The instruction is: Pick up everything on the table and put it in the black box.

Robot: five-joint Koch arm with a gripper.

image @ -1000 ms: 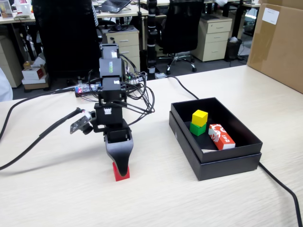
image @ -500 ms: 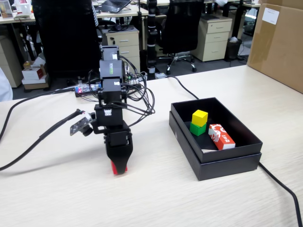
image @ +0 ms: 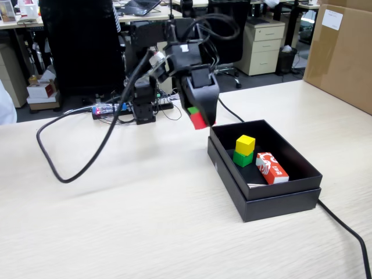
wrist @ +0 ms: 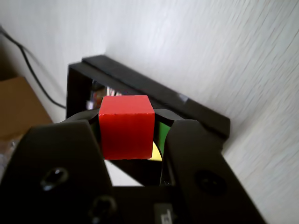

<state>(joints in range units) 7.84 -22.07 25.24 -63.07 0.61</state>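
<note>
My gripper (image: 199, 119) is shut on the red cube (image: 199, 120) and holds it in the air just left of the black box (image: 229, 168). In the wrist view the red cube (wrist: 126, 126) sits between the two black jaws, with the black box (wrist: 154, 88) beyond it. Inside the box the yellow cube (image: 245, 144) stands on the green cube (image: 242, 157). A green strip (wrist: 162, 135) and a yellow bit (wrist: 157, 151) show past the red cube in the wrist view.
A red-and-white flat packet (image: 271, 167) lies in the box beside the cubes. A big brown carton (image: 343, 52) stands at the back right. A thick black cable (image: 87, 157) loops over the pale table (image: 116, 221) at the left; another cable (image: 349, 232) runs off front right.
</note>
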